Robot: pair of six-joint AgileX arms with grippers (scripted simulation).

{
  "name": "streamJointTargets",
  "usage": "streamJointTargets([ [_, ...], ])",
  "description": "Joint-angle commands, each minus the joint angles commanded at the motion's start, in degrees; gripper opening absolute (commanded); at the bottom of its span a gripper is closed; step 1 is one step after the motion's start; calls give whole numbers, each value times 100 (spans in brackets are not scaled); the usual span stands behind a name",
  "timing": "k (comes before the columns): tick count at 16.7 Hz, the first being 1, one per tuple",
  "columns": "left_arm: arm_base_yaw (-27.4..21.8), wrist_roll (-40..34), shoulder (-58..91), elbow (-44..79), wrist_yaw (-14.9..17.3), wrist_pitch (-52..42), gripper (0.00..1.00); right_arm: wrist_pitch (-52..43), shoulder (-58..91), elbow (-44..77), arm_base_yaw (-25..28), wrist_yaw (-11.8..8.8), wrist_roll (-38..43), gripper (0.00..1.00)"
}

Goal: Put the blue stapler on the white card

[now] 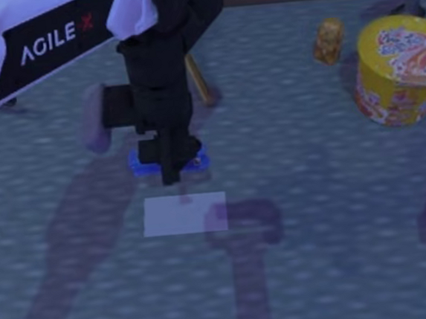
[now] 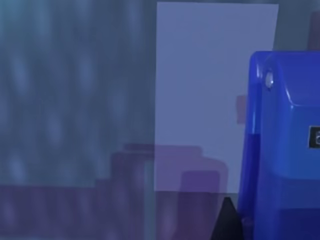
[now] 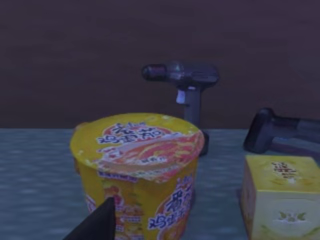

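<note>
You see the blue stapler (image 1: pixel 198 155) as bright, saturated blue in the left wrist view, with a small black patch on its side. At its 6 o'clock in the top view, the white card (image 1: pixel 182 214) is plain pale white, unpatterned. The counter (image 1: pixel 313 195) is mottled grey-blue. At 2 o'clock the noodle cup (image 1: pixel 401 70) is yellow with orange-red swirls and white lettering. The left arm (image 1: pixel 162 74) is white and black, its white-lettered band black too.
</note>
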Motion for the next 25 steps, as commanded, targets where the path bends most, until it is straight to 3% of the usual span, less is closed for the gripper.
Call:
streamJointTargets([
  [7, 33, 1, 29, -88, -3, 91, 0, 0, 0, 0, 0, 0, 0, 100],
  [15, 30, 12, 404, -1402, 4, 1844, 0, 0, 0, 0, 0, 0, 0, 100],
  [21, 22, 15, 460, -1592, 4, 2059, 0, 0, 0, 0, 0, 0, 0, 100],
  [25, 22, 15, 460, -1592, 4, 2059, 30, 0, 0, 0, 0, 0, 0, 100],
])
